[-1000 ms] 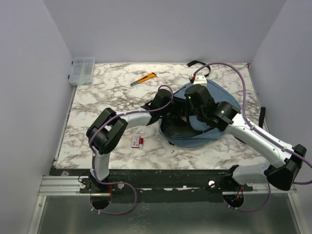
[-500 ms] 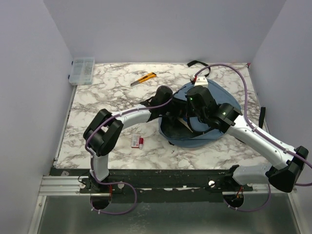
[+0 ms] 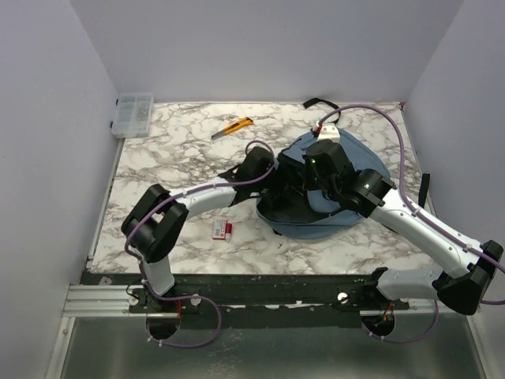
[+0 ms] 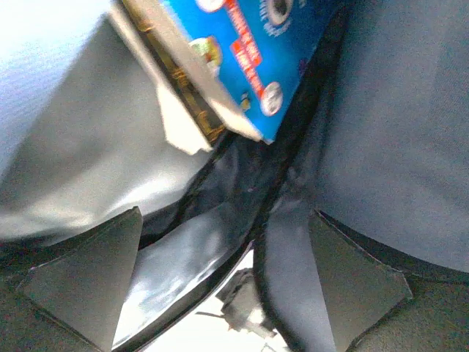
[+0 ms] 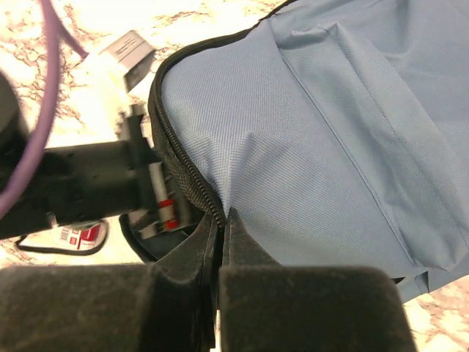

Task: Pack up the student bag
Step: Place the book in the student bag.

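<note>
The student bag (image 3: pixel 351 166) is a dusty-blue backpack lying at the table's centre right, its mouth open toward the left. My right gripper (image 3: pixel 309 186) is shut on the bag's zipper edge (image 5: pixel 196 196) and holds the top flap up. My left gripper (image 3: pixel 278 183) reaches into the mouth. In the left wrist view it is open and empty (image 4: pixel 220 286), with the bag's dark lining (image 4: pixel 183 257) between its fingers (image 4: pixel 88 279). A blue printed book (image 4: pixel 256 51) lies inside the bag, beyond the fingertips.
A yellow utility knife (image 3: pixel 233 126) lies at the back. A clear plastic organiser box (image 3: pixel 132 114) sits in the far left corner. A small red-and-white item (image 3: pixel 222 229) lies left of the bag. Black straps (image 3: pixel 319 103) trail behind the bag.
My left arm's elbow has swung left and toward the near edge while its gripper stays in the bag's mouth. My right gripper still holds the flap edge.
</note>
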Controlling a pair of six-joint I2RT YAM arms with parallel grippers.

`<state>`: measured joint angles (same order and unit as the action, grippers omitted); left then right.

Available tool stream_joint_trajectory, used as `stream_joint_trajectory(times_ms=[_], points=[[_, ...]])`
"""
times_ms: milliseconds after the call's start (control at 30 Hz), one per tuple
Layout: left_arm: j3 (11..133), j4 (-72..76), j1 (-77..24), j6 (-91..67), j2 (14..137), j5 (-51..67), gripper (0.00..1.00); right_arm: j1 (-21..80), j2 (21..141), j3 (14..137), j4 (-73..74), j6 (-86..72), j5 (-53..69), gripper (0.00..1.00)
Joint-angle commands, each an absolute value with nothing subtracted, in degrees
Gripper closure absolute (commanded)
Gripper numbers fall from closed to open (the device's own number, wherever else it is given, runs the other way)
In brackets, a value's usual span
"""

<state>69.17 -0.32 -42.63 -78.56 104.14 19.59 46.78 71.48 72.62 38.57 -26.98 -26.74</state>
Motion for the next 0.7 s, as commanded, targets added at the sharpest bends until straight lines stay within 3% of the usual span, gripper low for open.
stream_joint_trajectory(times_ms=[0, 233, 433, 600, 667], points=[[58.4, 14.0, -40.7, -71.7, 94.7, 18.9, 0.03, 47.2, 69.4, 71.9, 36.3, -27.3, -25.4, 0.99], [52.3, 14.7, -40.2, -65.4, 85.9, 22.7, 0.04, 47.2, 68.5, 70.1, 37.2, -27.8, -26.6, 0.99], [39.7, 19.8, -37.6, -60.1, 71.6, 23.0, 0.05, 47.2, 69.1, 66.7, 35.0, -30.8, -20.3, 0.98], [33.3, 19.8, -36.2, -52.0, 58.1, 22.0, 0.04, 47.2, 72.8, 62.3, 27.4, -33.3, -8.7, 0.80], [32.2, 19.6, -35.9, -49.6, 55.0, 23.1, 0.04, 46.9, 75.0, 61.3, 25.9, -33.7, -4.6, 0.66]])
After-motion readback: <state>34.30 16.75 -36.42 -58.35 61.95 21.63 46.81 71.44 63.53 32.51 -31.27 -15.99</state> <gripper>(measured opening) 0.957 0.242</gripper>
